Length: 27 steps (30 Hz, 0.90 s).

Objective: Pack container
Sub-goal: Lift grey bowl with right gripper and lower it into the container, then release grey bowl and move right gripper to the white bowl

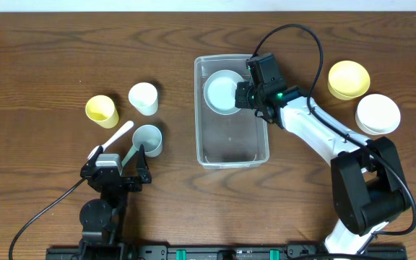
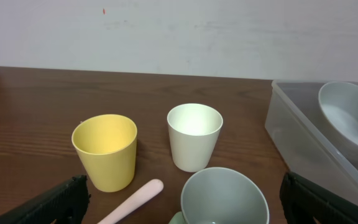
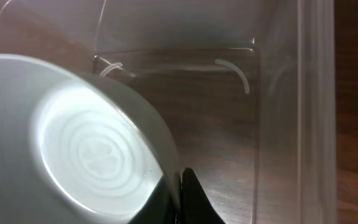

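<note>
Your right hand (image 1: 243, 96) was clamped on the bowl (image 1: 221, 92) rim, left hand (image 1: 118, 155) apart. The container (image 1: 196, 115) looked light, stiff and slick, so grip its rim.

No text, label, brand, number or sign can be read in any view; the container (image 1: 231, 146) carries no legible marking.

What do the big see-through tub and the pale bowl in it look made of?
The container looks like clear glossy plastic: wood grain shows through its floor and walls. The bowl looks like smooth opaque plastic, perhaps melamine, with a soft sheen; ceramic can't be ruled out.
</note>
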Tool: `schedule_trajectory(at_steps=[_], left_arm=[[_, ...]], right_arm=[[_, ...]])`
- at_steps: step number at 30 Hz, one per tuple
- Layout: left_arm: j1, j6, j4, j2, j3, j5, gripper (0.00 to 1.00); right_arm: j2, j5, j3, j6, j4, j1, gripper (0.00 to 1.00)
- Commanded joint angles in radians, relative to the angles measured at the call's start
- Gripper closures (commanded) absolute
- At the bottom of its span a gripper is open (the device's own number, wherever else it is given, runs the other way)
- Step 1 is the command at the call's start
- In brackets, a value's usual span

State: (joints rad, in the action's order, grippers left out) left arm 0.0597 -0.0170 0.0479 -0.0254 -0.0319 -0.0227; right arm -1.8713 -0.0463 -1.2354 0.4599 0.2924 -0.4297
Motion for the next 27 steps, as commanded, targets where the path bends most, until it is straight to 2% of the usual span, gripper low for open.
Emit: schedule_trajectory(at_steps=[1,15,20,23,27], left_arm=[[-0.003,0.021,0.021,0.0,0.028,0.015,0.02],[-0.003,0.02,0.021,0.0,0.028,0.015,0.02],[-0.003,0.02,0.021,0.0,0.028,0.015,0.02],[-0.003,0.02,0.021,0.0,0.028,0.015,0.02],[-0.003,0.02,0.021,0.0,0.028,0.015,0.02]], right_arm=[[-0.012,0.013,-0.021,-0.013,-0.005,-0.01,0.89],[-0.011,0.01,-0.026,-0.039,-0.004,-0.01,0.87],[0.022,-0.038,-0.099,-0.085,0.066,-0.013,0.86],[0.077,-0.037,-0.199,-0.111,0.185,-0.022,0.82],[0.167,0.015,-0.285,-0.063,0.314,-0.003,0.69]])
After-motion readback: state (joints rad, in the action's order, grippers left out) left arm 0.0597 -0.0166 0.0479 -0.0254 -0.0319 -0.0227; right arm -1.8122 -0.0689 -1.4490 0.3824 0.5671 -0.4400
